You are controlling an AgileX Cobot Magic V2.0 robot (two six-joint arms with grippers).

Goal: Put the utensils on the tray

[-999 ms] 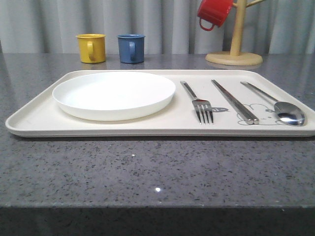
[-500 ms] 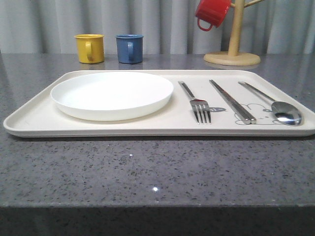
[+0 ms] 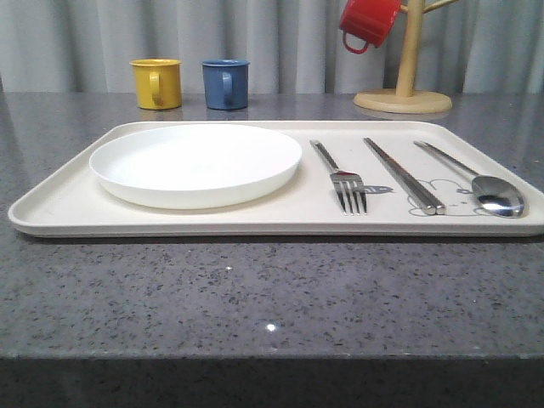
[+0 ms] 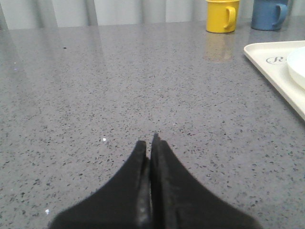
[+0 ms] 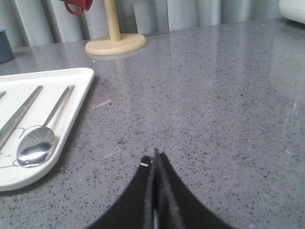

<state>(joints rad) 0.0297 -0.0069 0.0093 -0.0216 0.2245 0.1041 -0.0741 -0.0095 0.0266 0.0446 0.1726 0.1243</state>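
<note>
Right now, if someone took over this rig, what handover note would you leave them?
Left gripper: shut, empty, low over bare counter, apart from the tray.
Right gripper: shut, empty, over the counter off the tray's spoon end.
On the tray: plate at the left end, then fork, chopsticks and spoon lying side by side, apart from each other.
Done: all utensils appear placed.
Left: nothing obvious; the yellow mug, blue mug and red mug on its stand are not part of the job.
</note>
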